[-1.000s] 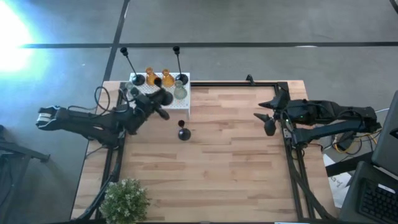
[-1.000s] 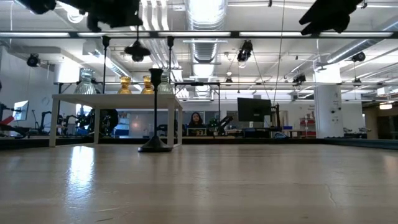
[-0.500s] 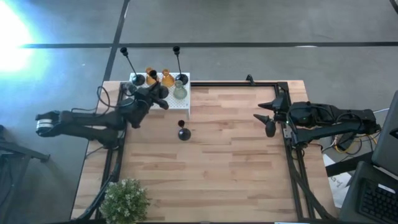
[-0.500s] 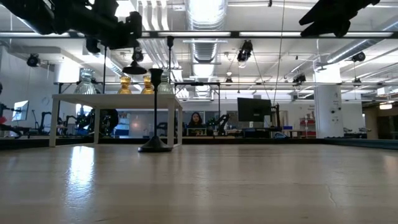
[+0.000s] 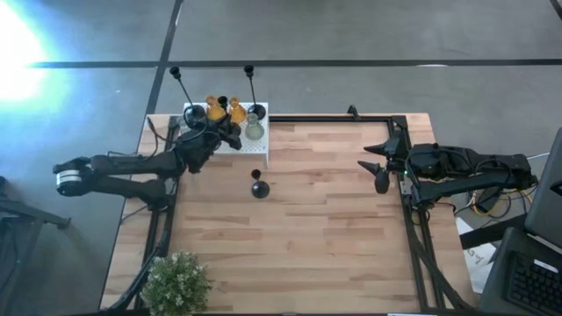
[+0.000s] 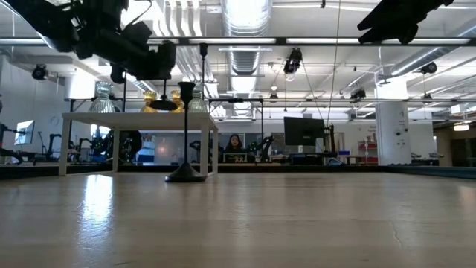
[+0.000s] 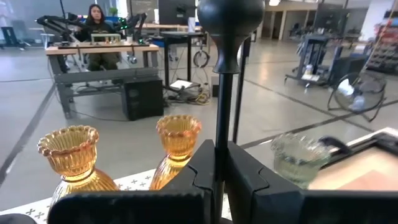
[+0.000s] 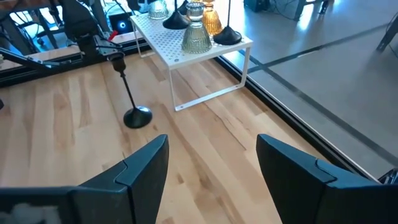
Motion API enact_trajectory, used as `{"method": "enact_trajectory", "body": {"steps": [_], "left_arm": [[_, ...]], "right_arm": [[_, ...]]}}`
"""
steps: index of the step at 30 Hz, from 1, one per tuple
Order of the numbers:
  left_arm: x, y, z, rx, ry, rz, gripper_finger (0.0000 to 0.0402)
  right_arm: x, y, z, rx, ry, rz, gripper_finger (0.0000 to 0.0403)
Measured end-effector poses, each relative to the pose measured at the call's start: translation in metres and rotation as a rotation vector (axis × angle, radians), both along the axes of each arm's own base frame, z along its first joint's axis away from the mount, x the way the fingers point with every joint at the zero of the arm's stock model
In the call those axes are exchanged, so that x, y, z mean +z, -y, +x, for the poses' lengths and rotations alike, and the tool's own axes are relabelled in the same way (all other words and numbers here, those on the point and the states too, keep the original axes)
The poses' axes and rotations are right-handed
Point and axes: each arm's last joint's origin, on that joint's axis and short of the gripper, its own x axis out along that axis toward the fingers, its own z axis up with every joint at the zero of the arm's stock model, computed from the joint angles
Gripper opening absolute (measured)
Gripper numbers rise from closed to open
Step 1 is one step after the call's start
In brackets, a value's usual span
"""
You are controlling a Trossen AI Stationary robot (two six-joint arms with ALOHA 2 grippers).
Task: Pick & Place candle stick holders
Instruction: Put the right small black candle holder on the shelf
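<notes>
The pale wooden table carries a white perforated metal shelf at its far left corner, where the amber glass candle stick holders and a pale green glass one stand, so that is likely my drop spot. My left gripper hangs over that shelf, clamped on the thin stem of a black metal candle stick holder, kept upright so it can stand when released. Another black holder waits on the table just near of the shelf, and my right gripper idles at the right edge, fingers spread, holding nothing.

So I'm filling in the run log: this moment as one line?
left gripper: shut on black holder over white rack | right gripper: open, idle at right edge
</notes>
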Motion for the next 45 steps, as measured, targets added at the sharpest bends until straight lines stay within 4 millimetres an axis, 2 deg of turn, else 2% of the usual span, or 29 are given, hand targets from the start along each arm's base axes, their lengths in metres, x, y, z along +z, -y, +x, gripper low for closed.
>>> {"method": "enact_trajectory", "body": {"steps": [7, 17, 32, 38, 45], "left_arm": [[-0.011, -0.008, 0.008, 0.004, -0.037, -0.001, 0.0017], [-0.016, -0.013, 0.012, -0.007, -0.042, 0.006, 0.0017], [-0.022, -0.017, 0.017, -0.009, -0.039, -0.007, 0.0017], [-0.021, -0.017, 0.016, -0.009, -0.032, -0.010, 0.0044], [-0.022, -0.017, 0.016, -0.009, -0.038, -0.015, 0.0052]], "right_arm": [[0.000, 0.000, 0.000, 0.003, -0.002, -0.006, 0.0242], [-0.001, 0.000, 0.000, 0.003, -0.006, -0.006, 0.0231], [-0.007, 0.000, 0.001, 0.003, -0.024, -0.006, 0.0240], [-0.011, 0.000, 0.002, 0.003, -0.039, -0.007, 0.0233], [-0.019, 0.000, 0.003, 0.001, -0.059, -0.005, 0.0228]]}}
